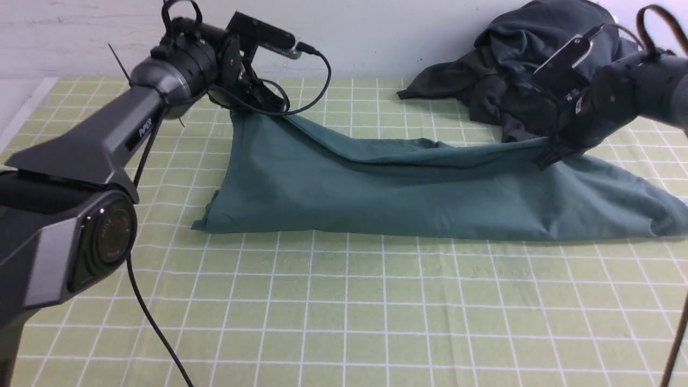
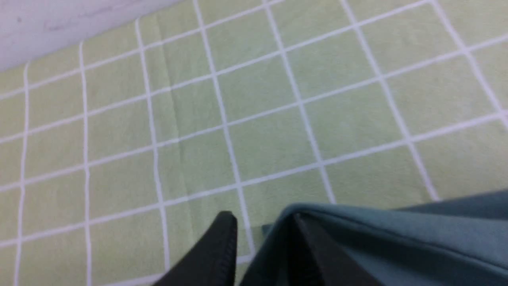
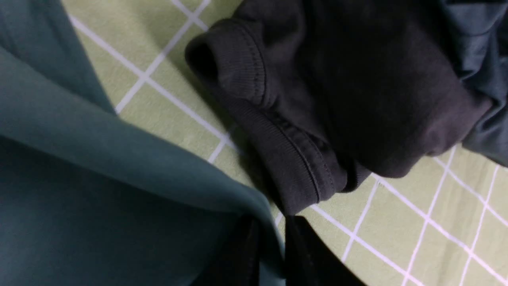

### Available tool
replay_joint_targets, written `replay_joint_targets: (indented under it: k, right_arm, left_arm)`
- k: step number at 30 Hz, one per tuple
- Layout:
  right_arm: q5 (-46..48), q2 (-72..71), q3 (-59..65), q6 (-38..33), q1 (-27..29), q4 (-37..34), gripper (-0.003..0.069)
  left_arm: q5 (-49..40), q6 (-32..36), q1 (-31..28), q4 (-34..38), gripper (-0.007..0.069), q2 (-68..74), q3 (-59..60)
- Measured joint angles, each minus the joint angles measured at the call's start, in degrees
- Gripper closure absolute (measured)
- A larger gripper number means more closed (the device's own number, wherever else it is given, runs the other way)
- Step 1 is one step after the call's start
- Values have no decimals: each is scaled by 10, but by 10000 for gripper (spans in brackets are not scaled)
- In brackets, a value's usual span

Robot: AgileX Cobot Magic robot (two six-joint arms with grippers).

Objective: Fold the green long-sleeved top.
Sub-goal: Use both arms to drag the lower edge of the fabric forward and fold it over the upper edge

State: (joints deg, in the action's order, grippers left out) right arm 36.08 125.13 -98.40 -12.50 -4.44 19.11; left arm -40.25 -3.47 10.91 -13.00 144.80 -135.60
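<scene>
Checked bench (image 1: 344, 301) bears the top (image 1: 419, 199) mid-fold, far edge raised: both tools have it between their fingers, the left's just opening, the right's I can't tell; next, I judge, release cleanly.

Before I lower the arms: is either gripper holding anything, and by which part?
The right gripper, whether its jaws are apart I can't tell, still has the green long-sleeved top by its far edge. The left gripper is slightly open; the top's far corner is still between its fingers.

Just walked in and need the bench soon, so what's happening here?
Two robot arms are folding a green top on the checked table. The left gripper and right gripper each have its far edge between their fingers, lifted off the table; the left's jaws are just opening, the right's I can't tell. A dark clothes heap lies behind it.
</scene>
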Motion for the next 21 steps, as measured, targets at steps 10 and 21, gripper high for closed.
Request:
replay_joint_targets:
  k: [10,21]
  right_arm:
    - [107,-8,-95,110,-8,-61,438]
    - [70,110,-108,-326,-65,-509,669]
  left_arm:
    - [-57,-139,-33,-22,176,-35,-18]
    - [-294,179,-12,263,592,-51,-22]
